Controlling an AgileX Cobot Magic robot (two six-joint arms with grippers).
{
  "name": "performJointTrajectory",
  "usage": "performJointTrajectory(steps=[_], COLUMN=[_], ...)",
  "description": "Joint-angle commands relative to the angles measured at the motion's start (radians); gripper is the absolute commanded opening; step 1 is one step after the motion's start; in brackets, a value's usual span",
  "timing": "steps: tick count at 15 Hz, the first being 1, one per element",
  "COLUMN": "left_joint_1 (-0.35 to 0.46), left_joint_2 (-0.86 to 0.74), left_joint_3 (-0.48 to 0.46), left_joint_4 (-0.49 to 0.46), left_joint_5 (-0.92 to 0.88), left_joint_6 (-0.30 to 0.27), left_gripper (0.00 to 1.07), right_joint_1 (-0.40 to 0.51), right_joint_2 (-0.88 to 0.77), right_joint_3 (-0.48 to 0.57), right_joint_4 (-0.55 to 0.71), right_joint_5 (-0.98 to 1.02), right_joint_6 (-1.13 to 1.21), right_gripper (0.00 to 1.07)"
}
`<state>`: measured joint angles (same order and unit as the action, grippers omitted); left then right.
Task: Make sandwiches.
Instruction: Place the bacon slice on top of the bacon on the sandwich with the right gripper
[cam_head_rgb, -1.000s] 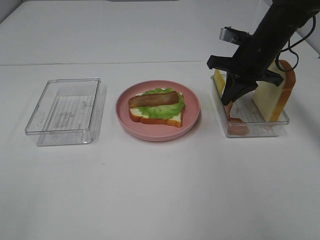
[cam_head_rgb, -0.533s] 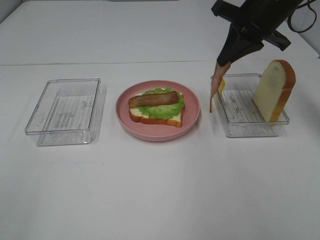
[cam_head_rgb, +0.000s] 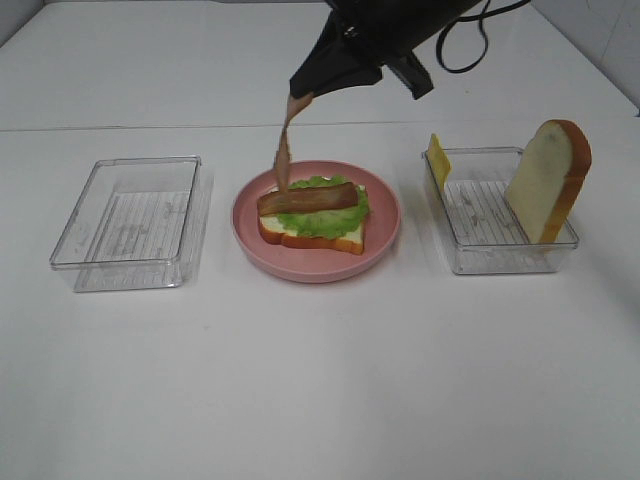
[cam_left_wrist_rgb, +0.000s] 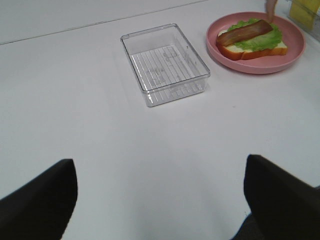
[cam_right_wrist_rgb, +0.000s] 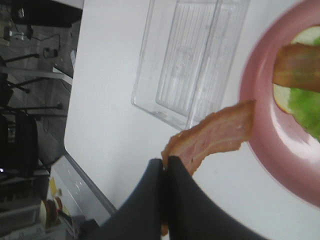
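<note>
The partly built sandwich (cam_head_rgb: 312, 215) lies on the pink plate (cam_head_rgb: 385, 235): a bread slice, green lettuce and one brown bacon strip on top. My right gripper (cam_head_rgb: 300, 97) is shut on a second bacon strip (cam_head_rgb: 284, 152), which hangs down above the plate's left rear edge. In the right wrist view the gripper (cam_right_wrist_rgb: 163, 167) pinches the bacon (cam_right_wrist_rgb: 215, 135) by one end. A second bread slice (cam_head_rgb: 548, 180) stands upright in the right tray (cam_head_rgb: 500, 255), with a yellow cheese slice (cam_head_rgb: 438, 160) leaning at its far left corner. My left gripper (cam_left_wrist_rgb: 160, 210) is open and empty, high over bare table.
An empty clear tray (cam_head_rgb: 130, 210) sits left of the plate; it also shows in the left wrist view (cam_left_wrist_rgb: 165, 62) and the right wrist view (cam_right_wrist_rgb: 195, 60). The white table runs on toward the front.
My right gripper lifted the bacon strip out of the right tray and carried it left, from the tray to above the plate.
</note>
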<state>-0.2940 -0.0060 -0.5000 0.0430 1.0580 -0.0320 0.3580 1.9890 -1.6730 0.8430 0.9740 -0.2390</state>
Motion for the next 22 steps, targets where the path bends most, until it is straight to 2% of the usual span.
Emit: performJointTrajectory(steps=[1, 5, 7, 10, 15, 16, 18, 19, 20, 21, 22], left_joint_1=[-0.007, -0.007, -0.007, -0.007, -0.007, -0.007, -0.007, -0.007, -0.007, -0.007, -0.007], left_joint_2=[-0.008, -0.008, -0.008, -0.008, -0.008, -0.008, -0.008, -0.008, -0.008, -0.008, -0.008], left_joint_3=[0.001, 0.001, 0.001, 0.001, 0.001, 0.001, 0.001, 0.001, 0.001, 0.001, 0.001], left_joint_4=[-0.005, -0.005, -0.005, -0.005, -0.005, -0.005, -0.005, -0.005, -0.005, -0.005, -0.005], left_joint_5=[-0.01, -0.01, -0.01, -0.01, -0.01, -0.01, -0.01, -0.01, -0.01, -0.01, -0.01], left_joint_6=[0.002, 0.002, 0.002, 0.002, 0.002, 0.002, 0.002, 0.002, 0.002, 0.002, 0.002], left_gripper=[0.86, 0.86, 0.86, 0.86, 0.86, 0.86, 0.86, 0.86, 0.86, 0.86, 0.86], right_joint_1=[0.019, 0.021, 0.02, 0.008, -0.005, -0.005, -0.005, -0.005, -0.005, -0.005, -0.005], right_joint_2=[0.058, 0.192, 0.226, 0.22, 0.18, 0.178, 0.178, 0.178, 0.178, 0.173, 0.16], right_joint_3=[-0.005, -0.005, -0.005, -0.005, -0.005, -0.005, -0.005, -0.005, -0.005, -0.005, -0.005], right_joint_4=[0.138, 0.351, 0.346, 0.229, -0.117, -0.206, -0.231, -0.231, -0.232, -0.233, -0.239], right_joint_5=[-0.131, -0.23, -0.233, -0.237, -0.217, -0.202, -0.18, -0.174, -0.169, -0.161, -0.151], right_joint_6=[-0.03, -0.132, -0.132, -0.08, 0.135, 0.202, 0.216, 0.215, 0.203, 0.185, 0.182], right_gripper=[0.0, 0.0, 0.0, 0.0, 0.0, 0.05, 0.19, 0.55, 0.7, 0.75, 0.75])
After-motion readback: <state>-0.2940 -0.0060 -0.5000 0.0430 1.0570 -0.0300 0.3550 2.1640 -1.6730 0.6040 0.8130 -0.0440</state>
